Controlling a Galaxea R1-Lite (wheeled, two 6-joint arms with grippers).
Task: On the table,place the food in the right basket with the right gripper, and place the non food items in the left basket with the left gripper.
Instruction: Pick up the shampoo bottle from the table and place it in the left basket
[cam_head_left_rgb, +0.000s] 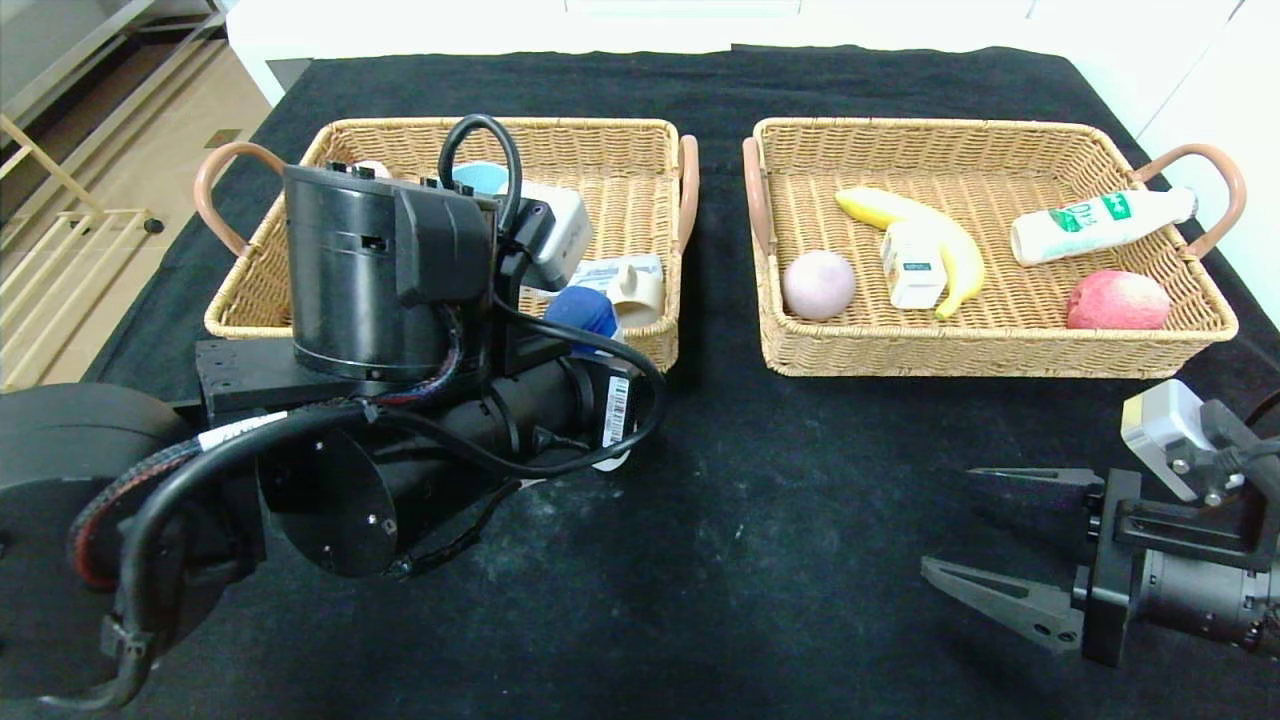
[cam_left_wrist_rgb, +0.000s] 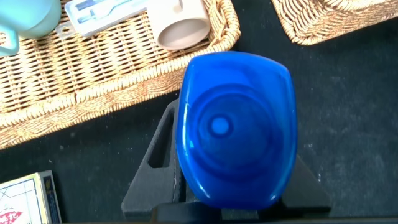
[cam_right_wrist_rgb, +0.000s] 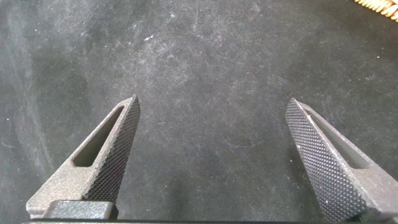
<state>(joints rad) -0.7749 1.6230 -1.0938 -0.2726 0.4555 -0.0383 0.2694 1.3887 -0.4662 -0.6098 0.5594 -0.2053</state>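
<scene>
My left gripper (cam_left_wrist_rgb: 233, 134) is shut on a blue rounded container (cam_left_wrist_rgb: 235, 127), seen end-on, just in front of the front right corner of the left basket (cam_head_left_rgb: 640, 345). In the head view the blue container (cam_head_left_rgb: 582, 308) peeks out behind my left arm. The left basket holds a white cup (cam_left_wrist_rgb: 181, 26), a toothbrush pack (cam_left_wrist_rgb: 102, 11) and a light blue cup (cam_left_wrist_rgb: 28, 15). The right basket (cam_head_left_rgb: 990, 355) holds a banana (cam_head_left_rgb: 930, 225), a small carton (cam_head_left_rgb: 912, 265), a pinkish round fruit (cam_head_left_rgb: 818, 285), a red fruit (cam_head_left_rgb: 1117, 300) and a white bottle (cam_head_left_rgb: 1100, 225). My right gripper (cam_head_left_rgb: 948, 522) is open and empty at the near right.
A small printed box (cam_left_wrist_rgb: 25, 200) lies on the black cloth (cam_head_left_rgb: 780, 520) near my left gripper; my left arm hides it in the head view. The right wrist view shows only bare cloth (cam_right_wrist_rgb: 211, 74) between the open fingers (cam_right_wrist_rgb: 115, 149).
</scene>
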